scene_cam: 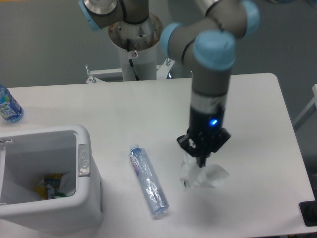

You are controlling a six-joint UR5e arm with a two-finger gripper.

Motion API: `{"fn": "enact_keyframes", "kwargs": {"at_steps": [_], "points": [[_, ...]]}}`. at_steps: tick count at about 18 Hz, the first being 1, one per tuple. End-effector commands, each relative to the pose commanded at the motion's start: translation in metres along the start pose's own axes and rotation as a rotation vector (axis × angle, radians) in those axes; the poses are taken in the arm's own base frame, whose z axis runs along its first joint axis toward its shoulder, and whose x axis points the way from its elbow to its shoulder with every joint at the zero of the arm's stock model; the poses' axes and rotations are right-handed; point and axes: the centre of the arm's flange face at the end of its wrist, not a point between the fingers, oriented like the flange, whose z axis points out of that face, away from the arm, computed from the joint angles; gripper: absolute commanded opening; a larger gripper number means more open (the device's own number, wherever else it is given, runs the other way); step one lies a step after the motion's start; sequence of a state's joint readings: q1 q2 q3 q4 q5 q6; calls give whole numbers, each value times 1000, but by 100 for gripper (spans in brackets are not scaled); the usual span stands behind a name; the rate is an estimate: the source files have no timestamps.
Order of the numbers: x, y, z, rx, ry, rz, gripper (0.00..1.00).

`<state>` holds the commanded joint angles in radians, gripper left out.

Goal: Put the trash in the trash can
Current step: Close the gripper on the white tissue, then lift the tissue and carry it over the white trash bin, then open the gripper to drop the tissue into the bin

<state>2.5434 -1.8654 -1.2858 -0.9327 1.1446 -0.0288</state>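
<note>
Two pieces of trash are both still outside the can, so nothing of mine is binned yet as far as I can see. The crumpled white wad [204,174] is right of centre, held above the table in my gripper [201,157]; the flattened clear bottle [148,181] is lying flat between the wad and the trash can [84,158], apart from both. The can is sitting at the lower left, already holding some coloured scraps inside. I'm pointing down at a slant, wrist tilted, forearm coming in from the upper rear, fingertips gripping the top of the wad. My jaws are looking drawn close together around a fold of it, clamping it. Judging it: wad picked up, now the carry left to the can, then bottle. An upright blue-label bottle [9,105] is standing at the far left edge; I'm leaving it.
</note>
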Motion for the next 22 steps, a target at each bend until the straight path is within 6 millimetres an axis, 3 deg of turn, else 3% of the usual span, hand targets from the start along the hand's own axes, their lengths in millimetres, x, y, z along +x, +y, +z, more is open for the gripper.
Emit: {"fn": "enact_keyframes", "kwargs": {"at_steps": [4, 6, 12, 14, 17, 18, 20, 21, 22], "points": [[41, 1, -35, 43, 37, -36, 0], [77, 11, -39, 36, 70, -49, 0], [201, 67, -23, -57, 189, 35, 0], [228, 86, -24, -82, 215, 51, 0], [265, 116, -10, -132, 252, 112, 0], [277, 128, -3, -150, 265, 142, 13], [285, 139, 3, -144, 284, 249, 70], [286, 140, 4, -135, 288, 277, 89], [287, 139, 0, -129, 290, 274, 100]]}}
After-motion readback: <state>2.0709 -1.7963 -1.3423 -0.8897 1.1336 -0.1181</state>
